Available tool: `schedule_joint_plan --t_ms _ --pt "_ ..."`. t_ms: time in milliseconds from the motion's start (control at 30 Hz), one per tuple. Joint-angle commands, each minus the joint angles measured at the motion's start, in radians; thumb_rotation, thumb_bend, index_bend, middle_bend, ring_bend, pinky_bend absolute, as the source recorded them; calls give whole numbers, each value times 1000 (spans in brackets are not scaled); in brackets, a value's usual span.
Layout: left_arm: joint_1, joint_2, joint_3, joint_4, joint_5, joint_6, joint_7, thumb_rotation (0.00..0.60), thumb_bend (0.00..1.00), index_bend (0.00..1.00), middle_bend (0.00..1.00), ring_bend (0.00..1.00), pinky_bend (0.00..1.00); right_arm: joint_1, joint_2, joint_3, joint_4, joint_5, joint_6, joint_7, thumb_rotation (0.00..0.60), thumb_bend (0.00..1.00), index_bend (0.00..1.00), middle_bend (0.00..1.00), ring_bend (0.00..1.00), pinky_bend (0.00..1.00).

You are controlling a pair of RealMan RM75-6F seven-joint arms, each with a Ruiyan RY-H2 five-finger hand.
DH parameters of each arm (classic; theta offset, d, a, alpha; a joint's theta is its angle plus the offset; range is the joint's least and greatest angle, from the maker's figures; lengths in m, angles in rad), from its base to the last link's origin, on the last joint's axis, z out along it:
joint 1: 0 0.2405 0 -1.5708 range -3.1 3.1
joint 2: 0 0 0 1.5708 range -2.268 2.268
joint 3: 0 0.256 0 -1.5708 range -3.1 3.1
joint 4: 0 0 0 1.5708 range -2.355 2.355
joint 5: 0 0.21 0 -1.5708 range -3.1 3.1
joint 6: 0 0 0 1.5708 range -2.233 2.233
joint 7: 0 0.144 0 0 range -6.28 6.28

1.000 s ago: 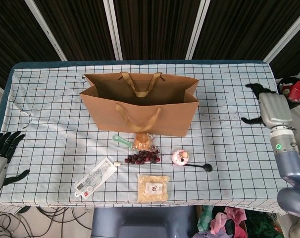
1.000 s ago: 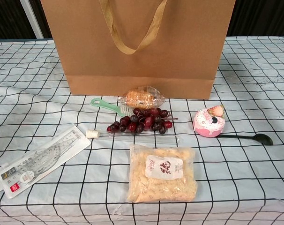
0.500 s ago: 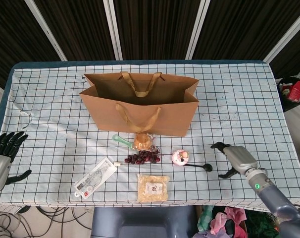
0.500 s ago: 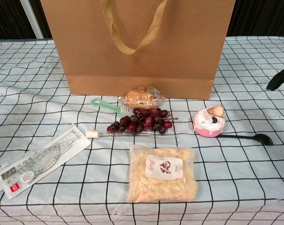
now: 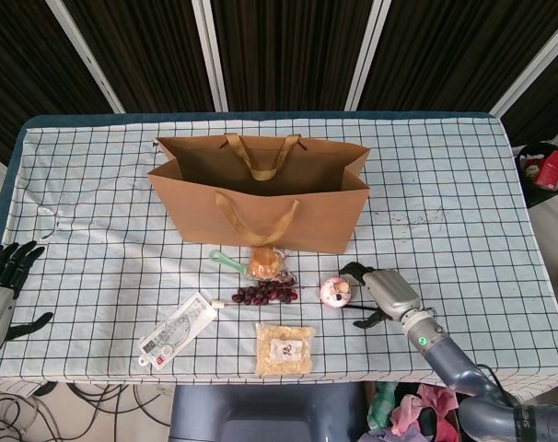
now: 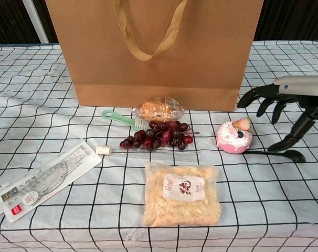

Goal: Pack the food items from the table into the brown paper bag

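Note:
The brown paper bag stands open at the table's middle. In front of it lie a wrapped bun, dark grapes, a pink donut and a packet of pasta. My right hand hovers open just right of the donut, fingers spread, over a black spoon. My left hand is open at the table's left edge, holding nothing.
A green brush lies beside the bun. A clear tube sits below the grapes. A packaged ruler set lies front left. The checkered cloth covers the table.
My right hand has swept from the table's far right edge down and leftward, and now hovers next to the donut. The left hand has barely shifted.

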Motion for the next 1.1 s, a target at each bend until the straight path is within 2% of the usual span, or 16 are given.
schedule_joint_plan --t_ms 33,300,700,900,1100 --pt "-2 -1 3 -4 -1 -7 9 600 90 93 58 0 2 33 -44 15 30 31 5 -27 600 51 179 115 216 310" --pt "2 2 -4 -15 -23 -10 26 600 90 93 57 0 2 86 -123 8 76 122 24 -110 600 50 179 120 215 310" --pt "8 -8 -12 -16 -30 4 58 600 89 93 56 0 2 116 -209 -26 148 156 59 -169 600 60 181 165 235 318" --pt "9 -5 -12 -18 -30 4 54 600 90 93 56 0 2 123 -257 -41 195 166 91 -211 600 111 213 196 269 330" --pt "9 -3 -14 -16 -35 1 49 600 90 94 56 0 2 121 -269 -39 211 185 108 -216 600 214 296 308 368 368"
